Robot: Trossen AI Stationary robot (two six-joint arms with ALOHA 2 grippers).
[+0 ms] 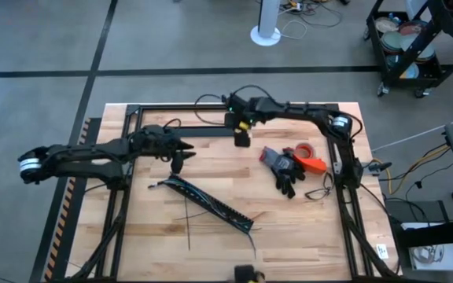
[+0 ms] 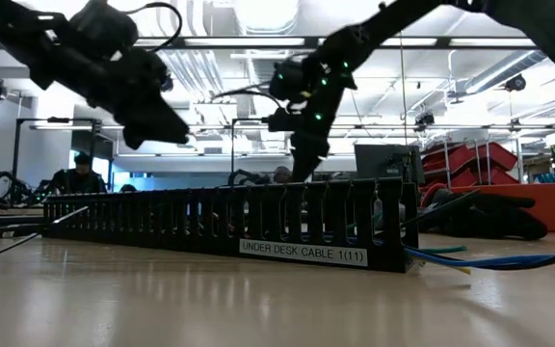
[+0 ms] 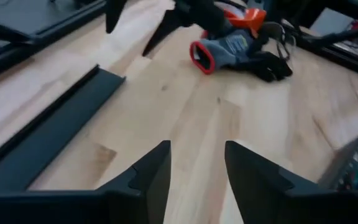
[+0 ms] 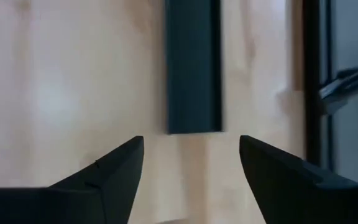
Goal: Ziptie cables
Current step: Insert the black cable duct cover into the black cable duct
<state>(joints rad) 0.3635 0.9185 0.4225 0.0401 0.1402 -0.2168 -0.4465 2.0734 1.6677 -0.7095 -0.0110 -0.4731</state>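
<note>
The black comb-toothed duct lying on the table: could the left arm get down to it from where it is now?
Probably yes. The left gripper hangs open just above the near end of the black duct, and nothing lies between them. The right gripper waits farther back, out of the way.

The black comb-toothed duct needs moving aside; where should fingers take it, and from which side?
Probably mid-length on the duct, coming straight down from above. It lies flat and diagonal on the table, long and narrow, so open fingers would best straddle its short width. The left gripper hangs nearest, open.
</note>
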